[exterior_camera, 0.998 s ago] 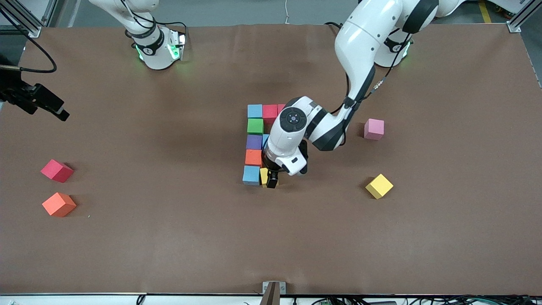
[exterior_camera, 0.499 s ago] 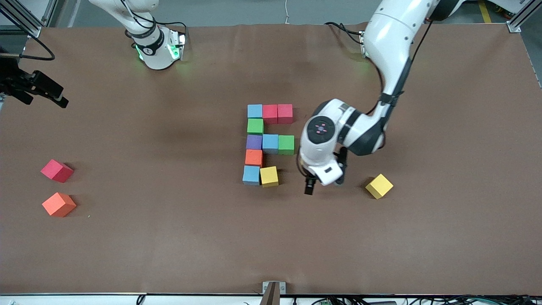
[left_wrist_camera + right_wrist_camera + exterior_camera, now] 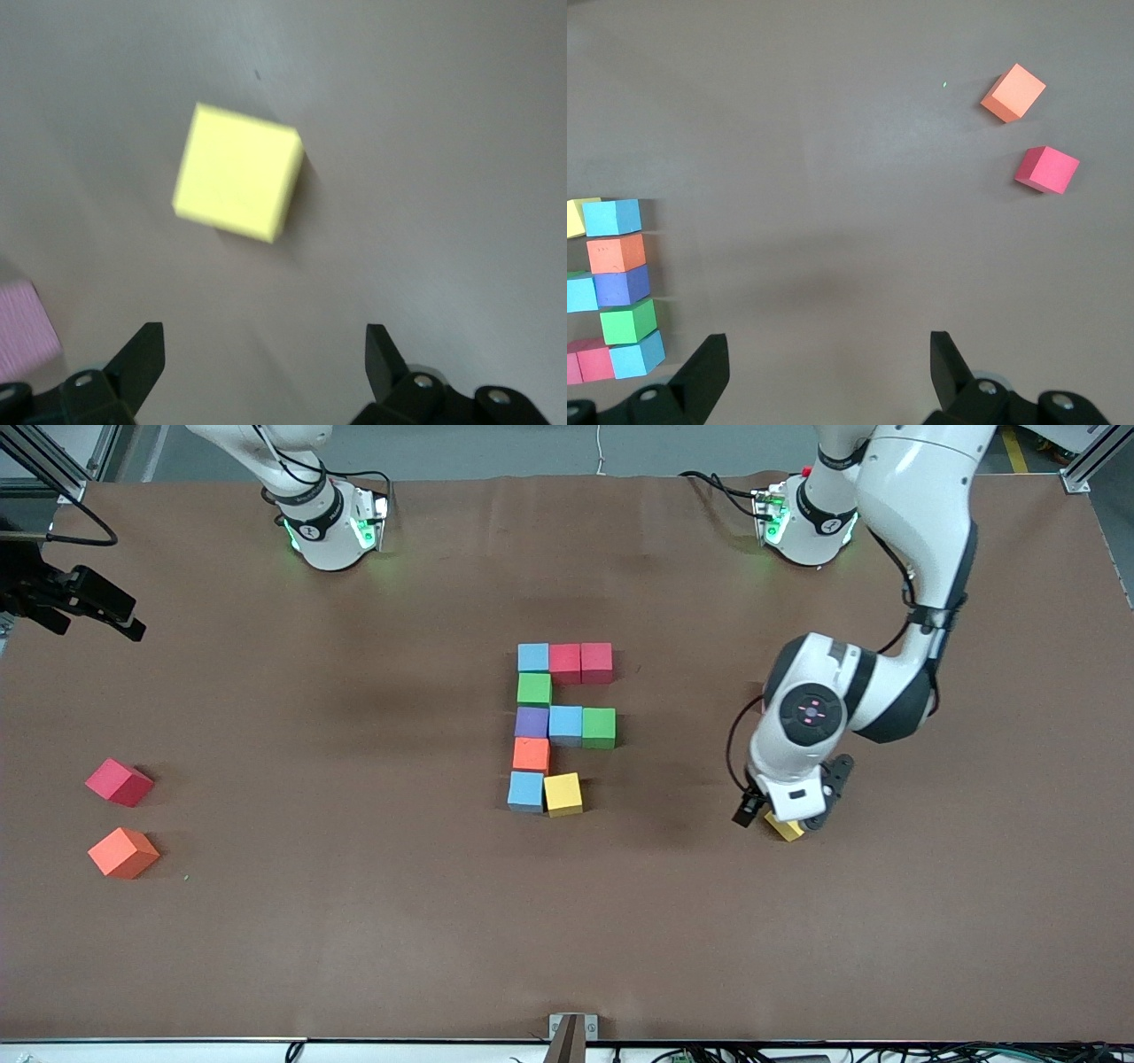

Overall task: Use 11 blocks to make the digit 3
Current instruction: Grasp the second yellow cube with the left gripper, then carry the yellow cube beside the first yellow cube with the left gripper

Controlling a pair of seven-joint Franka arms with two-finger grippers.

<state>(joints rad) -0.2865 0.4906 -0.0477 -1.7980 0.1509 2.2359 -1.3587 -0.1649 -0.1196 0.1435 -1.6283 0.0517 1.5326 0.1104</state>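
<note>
Centrally in the front view sits the digit 3 (image 3: 560, 726), still short of its last cube: a top row of blue, red and red; a green cube (image 3: 534, 689) under the blue one; a middle row of purple, blue and green; an orange cube (image 3: 531, 755) below the purple; a bottom row of only a blue cube (image 3: 525, 791) and a yellow cube (image 3: 563, 794) touching it; all the cubes touch their neighbours. At the right of the frame the loose yellow block (image 3: 785, 828) lies mostly hidden under the left gripper (image 3: 781, 818); in the left wrist view that block (image 3: 237, 184) shows whole and untouched, the two fingers spread wide and holding nothing. A corner of the pink cube (image 3: 25, 328) shows at that view's edge. At the lower left of the front view lie a loose red block (image 3: 119, 782) and a loose orange block (image 3: 123, 852), near each other but apart. The right gripper (image 3: 828, 372) waits high over the table, fingers wide and empty.
</note>
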